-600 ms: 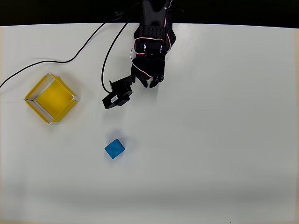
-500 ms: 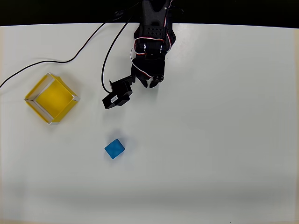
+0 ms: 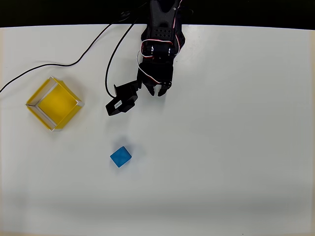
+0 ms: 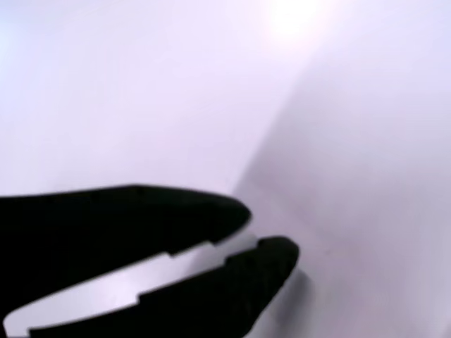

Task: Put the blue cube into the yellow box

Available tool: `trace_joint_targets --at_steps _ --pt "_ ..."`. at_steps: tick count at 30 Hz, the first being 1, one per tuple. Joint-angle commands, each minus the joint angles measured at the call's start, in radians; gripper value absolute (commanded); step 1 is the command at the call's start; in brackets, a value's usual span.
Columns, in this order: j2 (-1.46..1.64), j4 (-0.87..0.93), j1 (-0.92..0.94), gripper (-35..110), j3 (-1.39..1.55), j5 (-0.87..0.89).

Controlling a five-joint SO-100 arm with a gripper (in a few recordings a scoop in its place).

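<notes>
— One arm on my screen, black, reaching down from the top edge of the white table in the overhead view. What do you need?

— How is it posed?

— I see it folded close to its base, with the gripper pointing down the picture, just past the wrist. A small black camera block sticks out to the left of it in that view.

— And the jaws?

— Nearly closed and holding nothing. In the wrist view I see the gripper as two dark fingers with only a thin sliver of light between their tips, over bare pale surface.

— Where is the blue cube?

— I have the blue cube lying on the table, well apart from the gripper, lower and a little left of it overhead.

— The yellow box?

— I see the yellow box at the left side, turned like a diamond, well apart from both cube and gripper. A black cable runs past above it.
</notes>
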Motion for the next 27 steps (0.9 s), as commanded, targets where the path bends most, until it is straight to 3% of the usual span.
trace_joint_targets --at_steps 1,8,13,15,22,27 --pt "-0.133 -0.261 0.052 24 -0.141 0.038" --pt "-0.614 -0.586 0.153 28 -0.506 0.112" --pt "-0.899 -0.672 0.236 28 -0.744 0.207" --pt "-0.982 -0.706 0.268 36 -0.811 0.256" --pt "-1.233 -0.687 0.35 53 -1.006 0.362" --pt "-1.397 -0.497 0.359 56 -1.183 0.44"
